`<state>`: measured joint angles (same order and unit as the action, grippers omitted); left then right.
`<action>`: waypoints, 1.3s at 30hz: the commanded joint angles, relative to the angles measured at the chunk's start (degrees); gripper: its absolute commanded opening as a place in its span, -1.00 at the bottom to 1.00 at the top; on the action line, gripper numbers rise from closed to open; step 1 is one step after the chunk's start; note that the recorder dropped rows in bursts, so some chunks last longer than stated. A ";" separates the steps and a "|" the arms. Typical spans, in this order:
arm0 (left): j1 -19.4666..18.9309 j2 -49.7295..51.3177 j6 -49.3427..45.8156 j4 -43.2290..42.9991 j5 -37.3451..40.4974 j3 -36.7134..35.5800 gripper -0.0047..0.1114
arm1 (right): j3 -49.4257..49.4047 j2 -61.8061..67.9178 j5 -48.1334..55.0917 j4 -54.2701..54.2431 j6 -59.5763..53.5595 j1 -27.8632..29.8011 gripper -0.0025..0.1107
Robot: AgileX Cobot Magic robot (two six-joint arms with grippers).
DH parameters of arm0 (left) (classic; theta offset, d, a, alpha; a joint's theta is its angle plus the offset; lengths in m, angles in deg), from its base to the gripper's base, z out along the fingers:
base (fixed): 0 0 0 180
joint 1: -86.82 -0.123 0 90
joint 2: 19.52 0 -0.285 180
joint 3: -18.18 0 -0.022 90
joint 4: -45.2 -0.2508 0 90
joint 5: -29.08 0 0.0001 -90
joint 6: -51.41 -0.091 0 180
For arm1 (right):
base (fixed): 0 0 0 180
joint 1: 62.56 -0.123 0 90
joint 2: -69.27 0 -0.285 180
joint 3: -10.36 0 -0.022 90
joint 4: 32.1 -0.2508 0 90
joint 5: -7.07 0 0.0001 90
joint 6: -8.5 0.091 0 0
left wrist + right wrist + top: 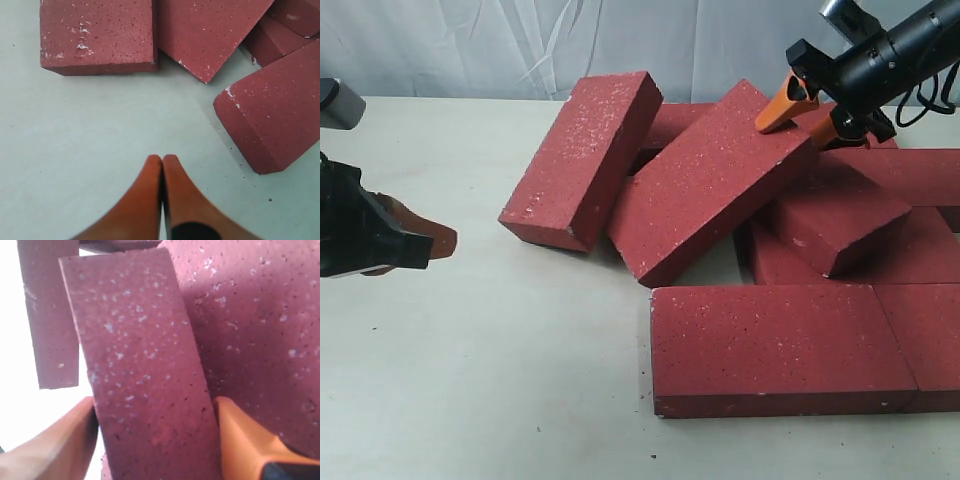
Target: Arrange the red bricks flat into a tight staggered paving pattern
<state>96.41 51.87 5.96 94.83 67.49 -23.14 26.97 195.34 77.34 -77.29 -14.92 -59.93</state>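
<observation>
Several red bricks lie in a loose heap. One long brick (pixel 710 185) leans tilted across the middle of the heap, and my right gripper (pixel 810 118) is shut on its far end. In the right wrist view the orange fingers (pixel 235 440) press both sides of that brick (pixel 145 355), with the gripper (pixel 154 410) straddling it. Another brick (pixel 582 160) leans at the heap's left. Two bricks (pixel 775 345) (pixel 930 340) lie flat, end to end, at the front. My left gripper (pixel 440 240) is shut and empty over bare table, apart from the bricks (pixel 97 32); its tips (pixel 162 159) touch.
More bricks (pixel 835 215) (pixel 920 175) are stacked under and behind the tilted one at the right. The pale table (pixel 500 350) stretches left and to the front. A white curtain (pixel 520 40) hangs behind the table.
</observation>
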 commanded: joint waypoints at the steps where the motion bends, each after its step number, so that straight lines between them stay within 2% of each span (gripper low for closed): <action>1: 0.30 0.07 -0.17 1.11 0.01 0.24 -0.92 | 0.25 -3.65 -0.31 -1.30 -0.49 1.18 -0.95; 7: 0.30 0.07 -0.17 0.91 -0.35 0.24 -0.92 | 0.25 -12.43 -0.31 -1.42 1.72 5.36 -0.95; 11: 0.30 0.07 -0.17 0.57 -0.97 0.24 -0.92 | 0.25 -16.62 -0.31 -0.12 3.32 5.95 -0.95; 15: 0.30 0.07 -0.17 -0.16 -1.46 0.24 -0.92 | 0.02 -20.99 -0.31 -0.11 6.07 5.54 -0.95; 18: 0.18 -1.02 0.95 -2.39 -4.41 0.24 -0.92 | -5.49 -23.49 -0.31 -4.57 6.22 2.46 -0.95; 22: -3.33 -6.60 17.39 -17.18 -11.86 0.24 -0.92 | -14.34 -24.20 -0.31 -5.30 6.12 -5.09 -0.95; 25: -7.25 -8.94 24.52 -23.75 -12.62 0.24 -0.92 | -20.36 -23.66 -10.68 -9.03 6.12 -14.68 -0.95; 34: -7.79 -8.94 24.49 -23.38 -15.03 -1.96 -0.92 | -21.14 -16.21 -29.39 -14.86 5.72 -33.48 -0.95; 39: -7.79 -8.94 24.49 -23.38 -15.97 -2.33 -0.92 | -21.14 -11.44 -33.70 -15.90 6.31 -40.21 -0.95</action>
<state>88.86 43.32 29.99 71.39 52.79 -25.19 5.96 181.83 46.16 -92.08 -8.60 -97.06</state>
